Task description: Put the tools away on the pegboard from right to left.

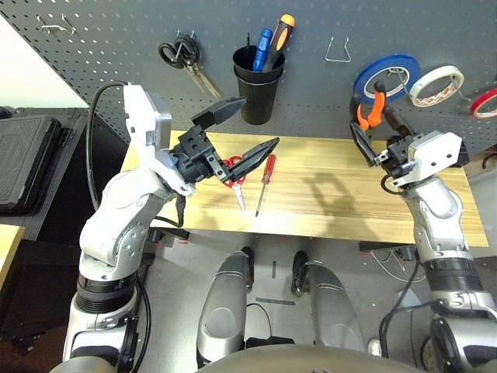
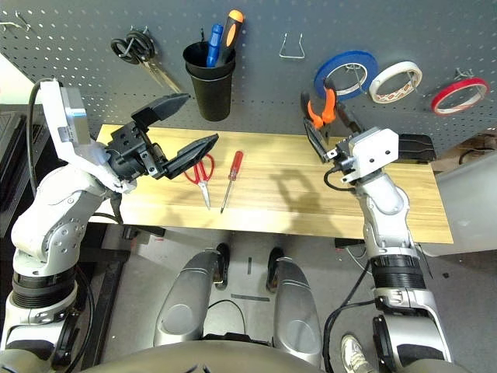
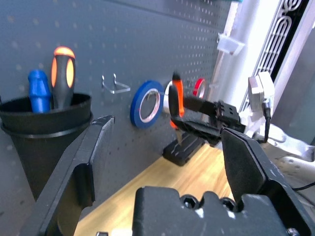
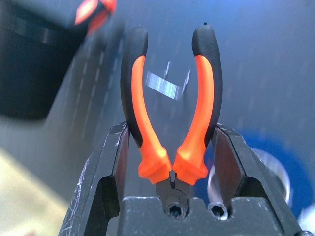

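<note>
Light wooden table (image 2: 326, 206) mid-frame, red-handled scissors (image 2: 202, 176) and slim red-handled screwdriver (image 2: 230, 180) lying left of centre, side by side

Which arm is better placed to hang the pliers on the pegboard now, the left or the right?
The right. The right hand already grips the pliers, raised close to the pegboard near an empty hook. The left hand is open over the red-handled scissors.
</note>
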